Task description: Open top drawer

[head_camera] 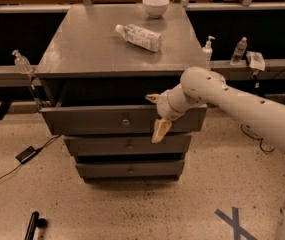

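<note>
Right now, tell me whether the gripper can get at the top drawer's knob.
Probably yes. The gripper sits at the front of the top drawer, just right of its knob; nothing stands between them.

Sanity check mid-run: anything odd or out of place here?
The water bottle lies on its side on the cabinet top. The top drawer is partly out, with the tool at its front edge. No spill visible.

Dim, warm light from overhead (a dull sheen on the worktop); deep shadow fills the top drawer opening, where the pale claw sits lit.
</note>
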Robot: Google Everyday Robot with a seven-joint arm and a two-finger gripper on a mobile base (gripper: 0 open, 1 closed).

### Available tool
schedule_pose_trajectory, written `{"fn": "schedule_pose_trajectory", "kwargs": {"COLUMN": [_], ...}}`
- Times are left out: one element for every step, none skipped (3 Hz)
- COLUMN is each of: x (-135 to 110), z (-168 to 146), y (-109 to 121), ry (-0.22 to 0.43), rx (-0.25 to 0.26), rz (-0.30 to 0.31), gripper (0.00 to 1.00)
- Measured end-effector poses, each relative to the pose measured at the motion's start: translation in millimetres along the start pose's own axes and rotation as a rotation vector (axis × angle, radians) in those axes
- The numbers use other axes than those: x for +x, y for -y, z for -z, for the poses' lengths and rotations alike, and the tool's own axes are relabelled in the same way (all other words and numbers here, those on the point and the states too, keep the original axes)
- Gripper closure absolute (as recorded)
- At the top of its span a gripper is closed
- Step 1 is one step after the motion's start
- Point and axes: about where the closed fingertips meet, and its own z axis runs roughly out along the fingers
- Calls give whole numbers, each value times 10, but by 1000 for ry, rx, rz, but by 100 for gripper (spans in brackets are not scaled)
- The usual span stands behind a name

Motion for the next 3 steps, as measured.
{"fn": "schedule_pose_trajectory", "kwargs": {"x": [76, 94, 87], "z": [-33, -46, -35], "y": [0, 14, 19], "ry": [12, 19, 19], "rx": [-10, -20, -20], "rz": [-34, -45, -45], "gripper": [34, 36, 32]}}
